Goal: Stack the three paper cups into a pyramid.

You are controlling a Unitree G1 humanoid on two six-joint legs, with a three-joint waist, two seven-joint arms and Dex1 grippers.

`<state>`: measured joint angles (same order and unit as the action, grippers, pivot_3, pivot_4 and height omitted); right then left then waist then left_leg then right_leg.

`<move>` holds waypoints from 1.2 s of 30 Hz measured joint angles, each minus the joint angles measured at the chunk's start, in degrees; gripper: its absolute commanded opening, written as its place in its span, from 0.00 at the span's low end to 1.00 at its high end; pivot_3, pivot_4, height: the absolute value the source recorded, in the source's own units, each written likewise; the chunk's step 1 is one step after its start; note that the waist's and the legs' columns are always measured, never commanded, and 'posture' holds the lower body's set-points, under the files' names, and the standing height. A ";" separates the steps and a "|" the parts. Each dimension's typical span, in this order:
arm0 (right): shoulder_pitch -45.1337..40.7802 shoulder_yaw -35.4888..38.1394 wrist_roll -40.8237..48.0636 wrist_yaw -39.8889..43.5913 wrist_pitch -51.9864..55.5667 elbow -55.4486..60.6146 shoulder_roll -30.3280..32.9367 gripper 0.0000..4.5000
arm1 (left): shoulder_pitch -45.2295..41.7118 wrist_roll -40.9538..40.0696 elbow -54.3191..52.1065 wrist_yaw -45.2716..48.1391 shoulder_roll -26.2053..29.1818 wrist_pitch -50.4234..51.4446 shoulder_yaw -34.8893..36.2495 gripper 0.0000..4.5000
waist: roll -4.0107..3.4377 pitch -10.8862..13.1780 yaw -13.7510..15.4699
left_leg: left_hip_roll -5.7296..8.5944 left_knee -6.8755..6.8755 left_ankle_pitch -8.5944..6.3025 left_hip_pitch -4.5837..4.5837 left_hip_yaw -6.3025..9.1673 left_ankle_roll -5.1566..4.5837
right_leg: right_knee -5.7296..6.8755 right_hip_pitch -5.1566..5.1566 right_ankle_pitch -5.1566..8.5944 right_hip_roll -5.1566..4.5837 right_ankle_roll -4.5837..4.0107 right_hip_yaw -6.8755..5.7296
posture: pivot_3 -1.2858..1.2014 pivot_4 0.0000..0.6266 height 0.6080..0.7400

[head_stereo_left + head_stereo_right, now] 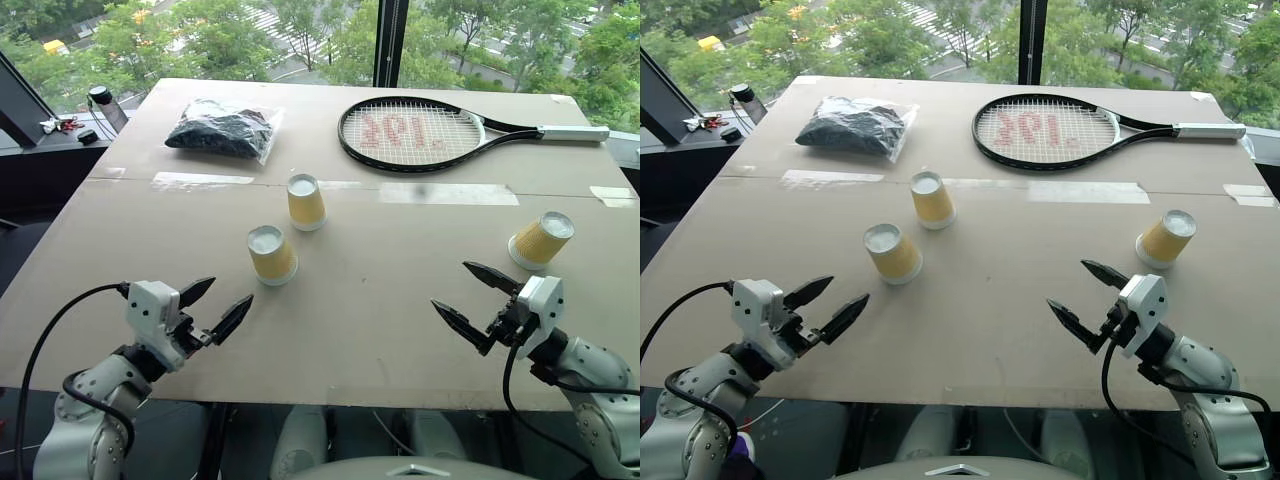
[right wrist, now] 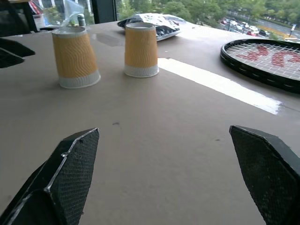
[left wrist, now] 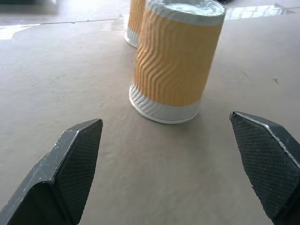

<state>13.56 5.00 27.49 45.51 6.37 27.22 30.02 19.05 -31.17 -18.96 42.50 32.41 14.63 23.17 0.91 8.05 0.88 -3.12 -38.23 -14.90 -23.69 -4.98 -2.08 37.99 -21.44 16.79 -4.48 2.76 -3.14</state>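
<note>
Three paper cups stand upside down on the table (image 1: pixel 380 300), each apart from the others. The near cup (image 1: pixel 271 254) sits closest to the table's front edge. The middle cup (image 1: pixel 305 202) stands just behind the near cup, a bit to the right. The far cup (image 1: pixel 541 240) is well off to the right of the near cup. No cup is on another yet.

The left tool (image 1: pixel 215 305) hovers in front of the near cup with its fingers spread and empty. The right tool (image 1: pixel 476 300) hovers in front of the far cup, also spread and empty.

Behind the middle cup lie a tennis racket (image 1: pixel 420 133) and a dark bag (image 1: pixel 222 129).
</note>
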 measured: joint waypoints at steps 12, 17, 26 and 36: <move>-1.12 4.77 4.97 5.84 2.09 4.84 7.82 0.98 | -13.33 -1.91 3.93 5.36 7.79 6.10 -1.69 1.00 | 0.09 -0.05 -0.09 | 0.00 -0.06 0.02 0.02 0.09 0.03 | 0.02 0.07 0.00 0.05 0.01 -0.08 | 0.52 0.24 1.00; 0.83 6.92 6.03 6.93 2.09 5.62 8.53 0.98 | -17.65 -1.63 5.64 7.32 8.51 7.60 -5.13 1.00 | 0.09 -0.05 -0.06 | 0.01 -0.05 0.02 0.01 0.08 0.04 | 0.02 0.08 -0.01 0.04 0.02 -0.08 | 0.52 0.24 1.00; 2.92 7.11 6.11 6.28 2.16 8.34 8.30 0.98 | -25.40 1.26 8.70 5.89 7.35 8.68 -11.26 1.00 | 0.09 -0.04 -0.08 | 0.01 -0.06 0.03 0.01 0.08 0.05 | 0.03 0.07 -0.01 0.06 0.02 -0.07 | 0.52 0.24 1.00; 3.93 7.21 6.13 4.57 2.79 9.98 8.32 1.00 | -29.84 4.17 13.64 7.84 6.54 6.77 -14.80 0.55 | 0.09 -0.04 0.00 | 0.02 -0.07 0.03 0.00 0.08 0.05 | 0.03 0.07 -0.01 0.06 0.02 -0.07 | 0.52 0.24 1.00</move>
<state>17.49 12.21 33.61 50.08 9.17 37.20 38.33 -10.78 -27.00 -5.32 50.34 38.94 21.40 8.36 1.00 8.01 0.88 -3.10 -38.30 -14.87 -23.69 -4.91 -2.03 38.02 -21.37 16.77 -4.42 2.78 -3.21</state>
